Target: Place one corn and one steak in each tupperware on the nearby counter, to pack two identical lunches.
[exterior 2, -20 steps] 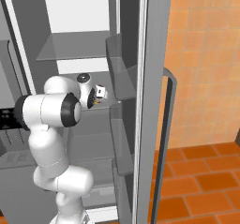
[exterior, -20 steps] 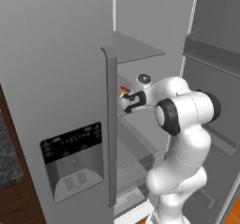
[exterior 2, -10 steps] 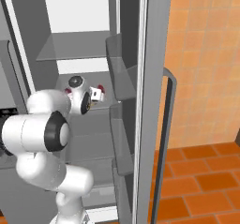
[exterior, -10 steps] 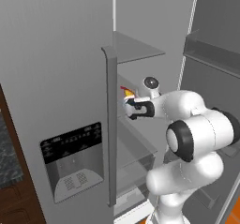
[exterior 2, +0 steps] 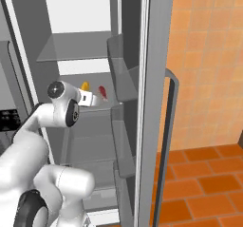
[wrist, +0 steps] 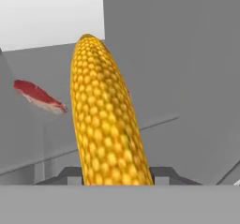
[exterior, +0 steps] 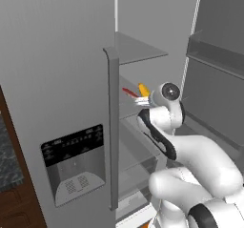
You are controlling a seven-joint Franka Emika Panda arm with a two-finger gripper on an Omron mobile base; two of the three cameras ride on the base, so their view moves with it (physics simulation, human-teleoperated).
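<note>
A yellow corn (wrist: 108,120) runs up the middle of the hand view, its lower end between my gripper's (wrist: 117,174) two dark fingertips (wrist: 70,175), which are shut on it. A dark-red steak (wrist: 37,96) lies on the grey fridge shelf to its left. From the base views, my gripper (exterior: 143,99) (exterior 2: 90,98) reaches over the middle fridge shelf, with the corn (exterior: 143,88) (exterior 2: 85,86) at its tip and the steak (exterior: 128,92) (exterior 2: 102,92) just beside it. A strip of dark counter (exterior: 7,162) shows at the far left. The tupperware is out of view.
The closed fridge door with a dispenser panel (exterior: 74,162) stands close on the left, its edge (exterior: 112,127) beside my hand. The open right door (exterior 2: 152,102) carries bins (exterior 2: 123,69). Grey shelves sit above and below the hand.
The elbow and forearm have swung down and toward the cameras. The hand, with the corn at its tip, has shifted a little back from the shelf.
</note>
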